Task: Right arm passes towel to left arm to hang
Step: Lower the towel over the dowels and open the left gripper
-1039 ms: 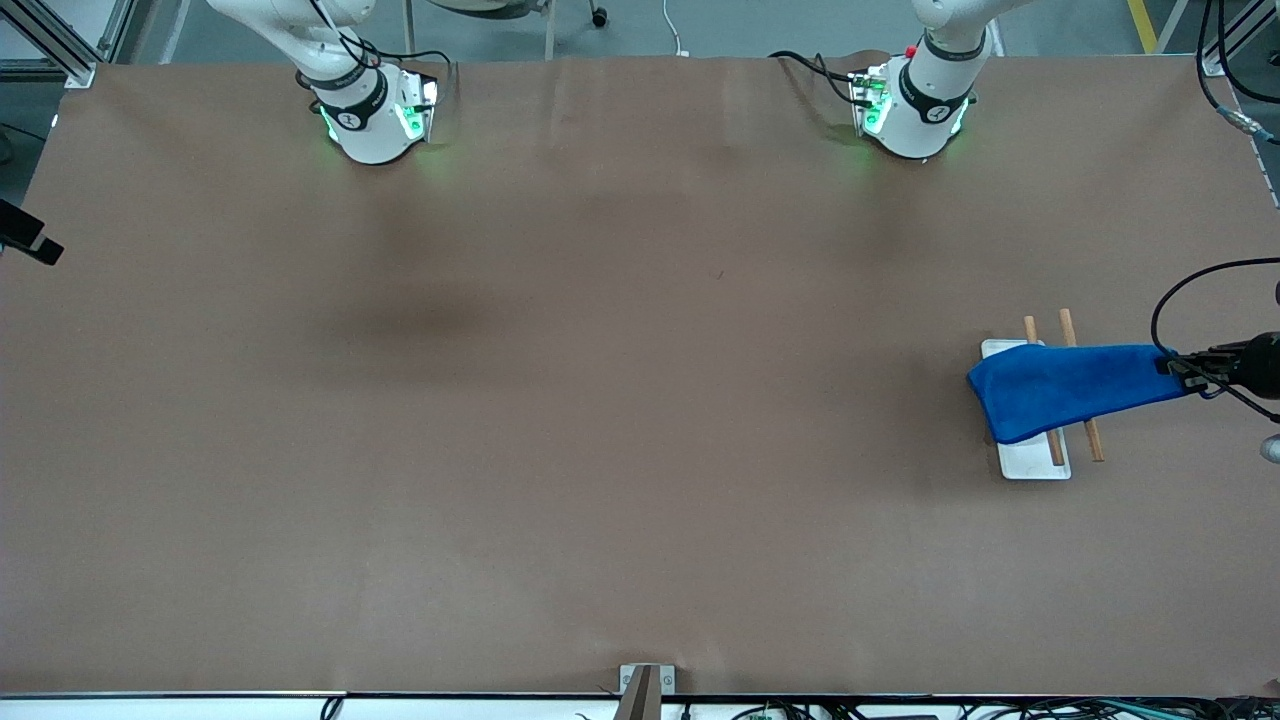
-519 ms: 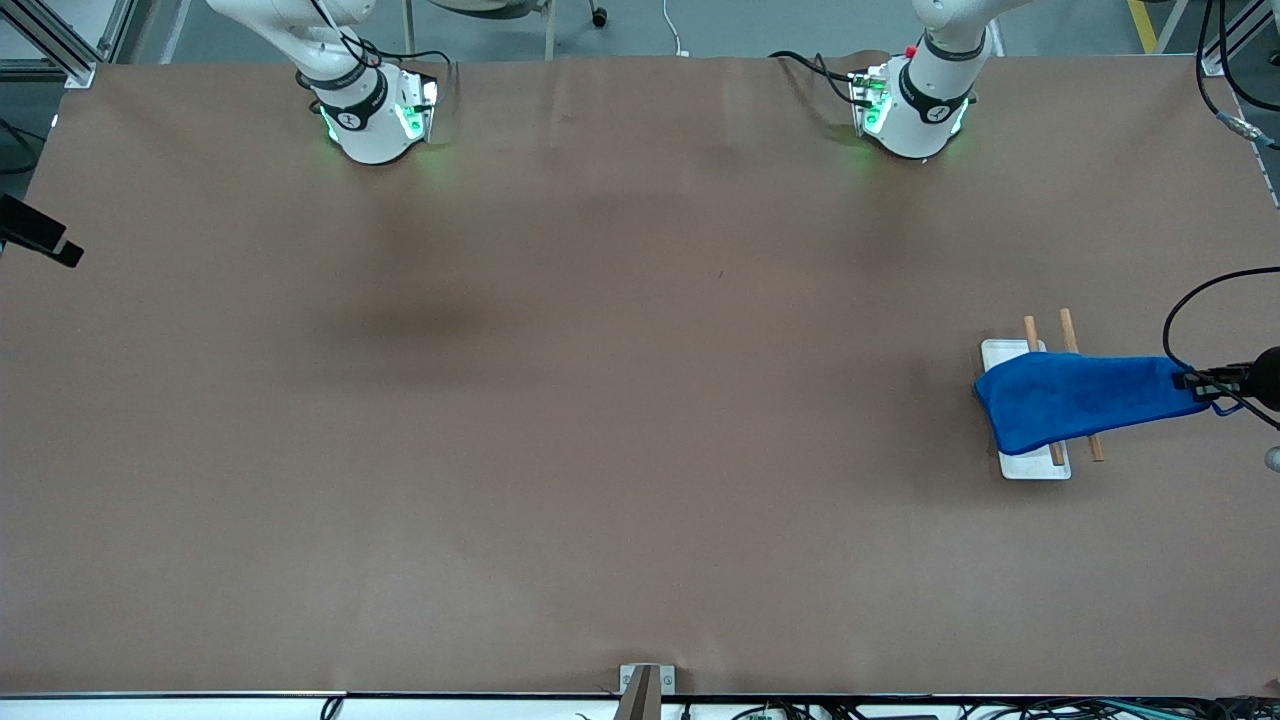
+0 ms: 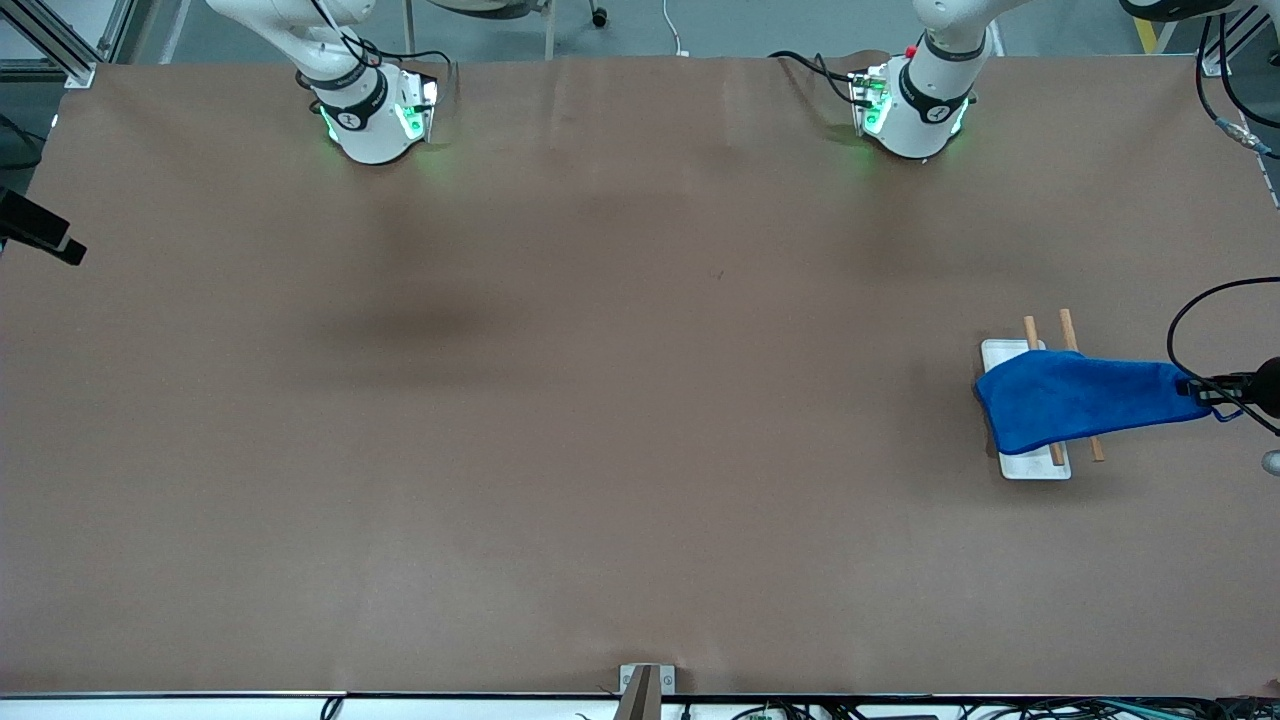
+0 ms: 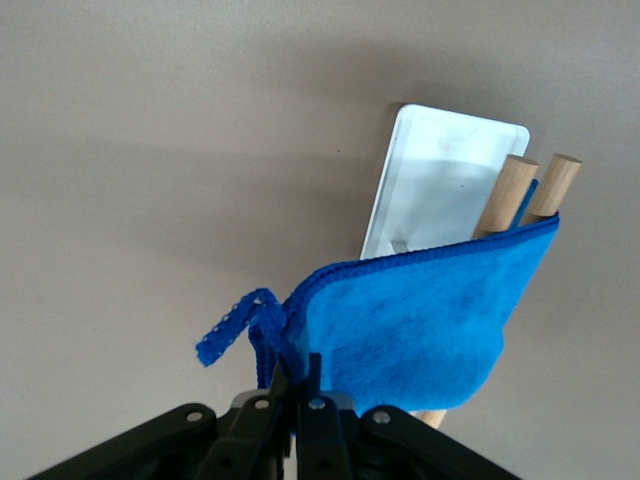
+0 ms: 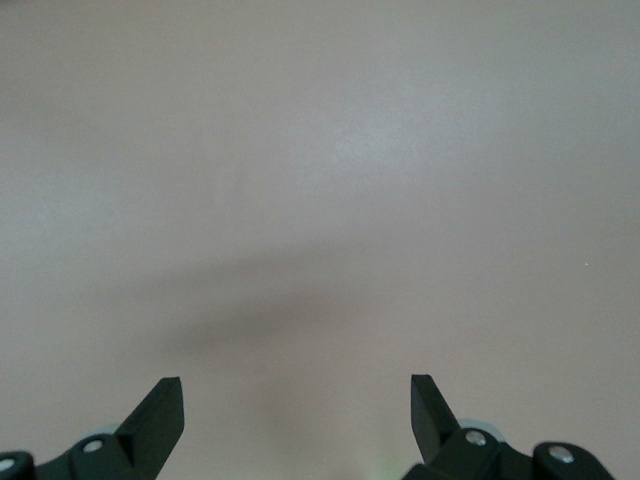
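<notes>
Between the left claw's [image 4: 297,385] pinched fingers we see one towel [image 3: 1085,400] corner clamped, its cloth stretching away over the rack [image 3: 1035,462]. Our right claw [image 5: 297,415], fingers spread apart, waits above bare surface [image 3: 600,400].

left gripper [image 3: 1205,388] mostly cut off by front view's edge, just dark tip showing at towel [image 3: 1085,400] corner. towel covers middle of rack [image 3: 1030,465]: white base and both wooden rods poke out either side, what's under cloth hidden. right gripper [image 5: 297,400] barely in front view, only dark bit at edge [image 3: 40,238]. right wrist view shows jaw tips only, rest cropped, counter [image 5: 320,150] below blurry.
</notes>
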{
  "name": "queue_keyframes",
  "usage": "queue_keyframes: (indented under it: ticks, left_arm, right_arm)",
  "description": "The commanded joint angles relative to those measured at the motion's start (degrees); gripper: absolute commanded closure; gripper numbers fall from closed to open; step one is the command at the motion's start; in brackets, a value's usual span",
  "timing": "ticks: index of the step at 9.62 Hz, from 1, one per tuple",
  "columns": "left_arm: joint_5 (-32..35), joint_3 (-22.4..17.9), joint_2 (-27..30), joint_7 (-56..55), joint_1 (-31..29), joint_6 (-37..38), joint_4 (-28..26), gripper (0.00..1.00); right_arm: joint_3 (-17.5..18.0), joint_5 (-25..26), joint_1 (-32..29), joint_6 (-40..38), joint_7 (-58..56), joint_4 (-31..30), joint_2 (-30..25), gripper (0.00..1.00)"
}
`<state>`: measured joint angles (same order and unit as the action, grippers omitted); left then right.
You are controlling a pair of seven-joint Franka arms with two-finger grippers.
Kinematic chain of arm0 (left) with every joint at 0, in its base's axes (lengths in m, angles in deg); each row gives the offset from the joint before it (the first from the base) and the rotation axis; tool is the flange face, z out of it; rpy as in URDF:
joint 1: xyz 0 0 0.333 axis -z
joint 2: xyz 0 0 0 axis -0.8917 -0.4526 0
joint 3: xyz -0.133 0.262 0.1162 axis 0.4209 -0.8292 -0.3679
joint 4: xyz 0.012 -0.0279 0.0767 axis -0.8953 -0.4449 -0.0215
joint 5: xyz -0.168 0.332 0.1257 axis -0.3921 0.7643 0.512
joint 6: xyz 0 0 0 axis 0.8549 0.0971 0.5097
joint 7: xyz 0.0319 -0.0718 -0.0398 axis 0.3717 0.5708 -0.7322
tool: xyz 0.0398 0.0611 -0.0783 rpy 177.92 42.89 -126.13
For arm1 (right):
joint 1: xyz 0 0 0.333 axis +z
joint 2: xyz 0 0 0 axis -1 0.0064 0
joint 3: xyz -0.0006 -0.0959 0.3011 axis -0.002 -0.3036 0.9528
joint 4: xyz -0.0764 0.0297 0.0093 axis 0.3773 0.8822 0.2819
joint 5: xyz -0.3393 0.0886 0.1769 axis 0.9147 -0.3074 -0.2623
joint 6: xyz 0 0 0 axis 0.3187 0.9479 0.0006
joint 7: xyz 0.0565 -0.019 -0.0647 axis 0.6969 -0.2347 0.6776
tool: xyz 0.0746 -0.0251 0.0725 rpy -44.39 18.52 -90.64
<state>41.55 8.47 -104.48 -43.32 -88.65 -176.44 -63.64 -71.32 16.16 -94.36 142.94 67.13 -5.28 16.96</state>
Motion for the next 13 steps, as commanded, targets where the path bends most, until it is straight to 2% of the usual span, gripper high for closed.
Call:
queue_keyframes:
  ticks: [1,4,6,7,8,12,13]
  left_arm:
    - [2.02,-0.04,-2.51,3.08,-0.37,-1.88,0.52,0.99]
    - [2.03,0.04,-3.57,5.2,-1.69,-3.81,0.25,0.95]
    - [2.11,0.04,-3.92,5.2,-1.69,-3.9,0.25,0.57]
    - [2.2,0.04,-3.93,5.2,-1.69,-3.9,0.25,0.11]
    - [2.11,0.04,-3.84,5.29,-2.12,-3.9,0.25,0.0]
    - [2.03,1.09,-0.51,7.56,-2.04,-5.57,0.78,0.0]
    - [1.76,1.27,3.51,7.49,-1.43,-5.4,0.69,0.0]
  right_arm:
    - [0.06,1.05,-0.01,-0.43,-0.56,0.03,-0.43,0.0]
    - [0.06,1.14,-0.1,-1.58,-0.56,0.03,-0.43,0.0]
    - [-0.03,1.14,-0.1,-1.58,-0.56,-0.06,-0.43,0.0]
    - [-0.03,1.05,-0.19,-1.49,-0.56,-0.06,-0.43,0.0]
    - [-0.12,1.05,-0.19,-1.49,-0.56,-0.06,-0.43,0.0]
    - [-0.12,1.05,-0.37,-1.57,-0.56,-0.06,-0.43,0.0]
    - [-0.12,1.05,-0.37,-1.58,-0.56,-0.06,-0.43,0.0]
